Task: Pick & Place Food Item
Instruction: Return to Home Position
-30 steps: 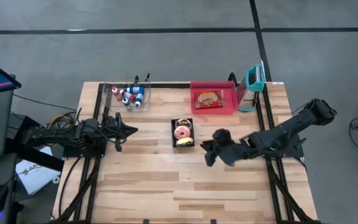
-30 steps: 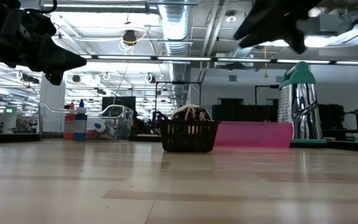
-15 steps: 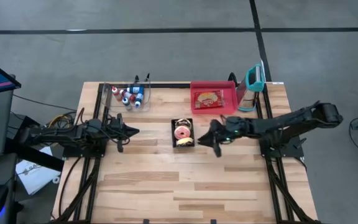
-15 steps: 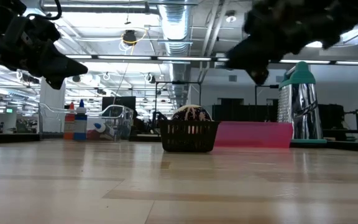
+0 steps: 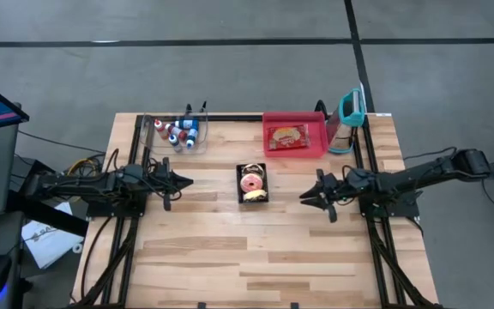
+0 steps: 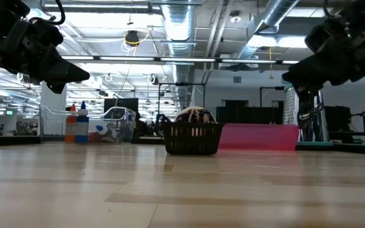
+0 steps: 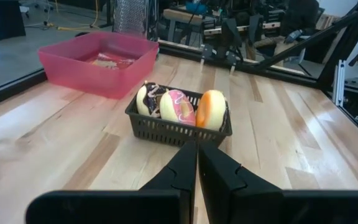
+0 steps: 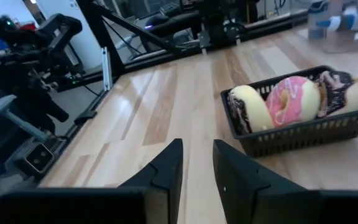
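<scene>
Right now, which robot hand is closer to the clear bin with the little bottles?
Left. The left gripper hangs close to the clear bin, over the table's left side. The right gripper is far off, beyond the donut basket.

I find the table (image 5: 230,249) to be pale wood planking, smooth, with a low satin sheen. Red bin (image 7: 92,78): translucent plastic, glossy. Clear bin (image 5: 147,133): thin transparent plastic. Basket (image 7: 166,129): black plastic mesh, matt. Donuts (image 7: 178,107): glossy icing. Grater (image 5: 340,136): bright perforated metal with a teal plastic handle. Left gripper (image 7: 197,148) and right gripper (image 8: 197,152): matt black, smooth, plastic by the look. Frame (image 5: 234,118): black metal, matt.
</scene>
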Tool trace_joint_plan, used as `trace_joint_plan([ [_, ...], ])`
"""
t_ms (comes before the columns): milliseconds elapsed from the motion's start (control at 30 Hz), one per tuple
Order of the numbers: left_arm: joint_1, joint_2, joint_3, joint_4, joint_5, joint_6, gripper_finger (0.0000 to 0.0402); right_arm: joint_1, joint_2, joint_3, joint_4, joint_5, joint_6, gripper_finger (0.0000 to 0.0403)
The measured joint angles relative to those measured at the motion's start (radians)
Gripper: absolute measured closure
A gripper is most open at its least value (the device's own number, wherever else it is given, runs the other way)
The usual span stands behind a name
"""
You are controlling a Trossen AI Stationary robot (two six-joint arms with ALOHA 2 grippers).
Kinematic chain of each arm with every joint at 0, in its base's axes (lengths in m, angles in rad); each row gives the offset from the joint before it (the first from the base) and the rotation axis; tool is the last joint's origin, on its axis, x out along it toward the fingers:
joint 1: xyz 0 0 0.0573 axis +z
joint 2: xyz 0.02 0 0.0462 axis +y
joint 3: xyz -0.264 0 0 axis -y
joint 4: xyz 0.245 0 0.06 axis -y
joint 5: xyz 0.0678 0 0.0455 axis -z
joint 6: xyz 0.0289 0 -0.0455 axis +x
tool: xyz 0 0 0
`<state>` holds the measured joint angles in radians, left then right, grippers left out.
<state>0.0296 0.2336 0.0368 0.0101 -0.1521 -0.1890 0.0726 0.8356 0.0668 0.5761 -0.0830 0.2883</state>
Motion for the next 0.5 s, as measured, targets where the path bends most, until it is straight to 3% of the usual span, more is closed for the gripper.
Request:
trace_joint_plan([
  [167,0.0,0.004,0.0,-0.002,0.0,0.0,0.0389,-0.013,-0.119,-0.059,-0.04,0.005,-0.025,0.0321],
  [367,0.0,0.004,0.0,-0.001,0.0,0.0,0.0389,-0.018,-0.316,-0.059,-0.272,0.009,-0.113,0.0321],
  [500,0.0,0.004,0.0,-0.001,0.0,0.0,0.0389,-0.024,-0.504,-0.059,-0.475,0.077,-0.141,0.0321],
])
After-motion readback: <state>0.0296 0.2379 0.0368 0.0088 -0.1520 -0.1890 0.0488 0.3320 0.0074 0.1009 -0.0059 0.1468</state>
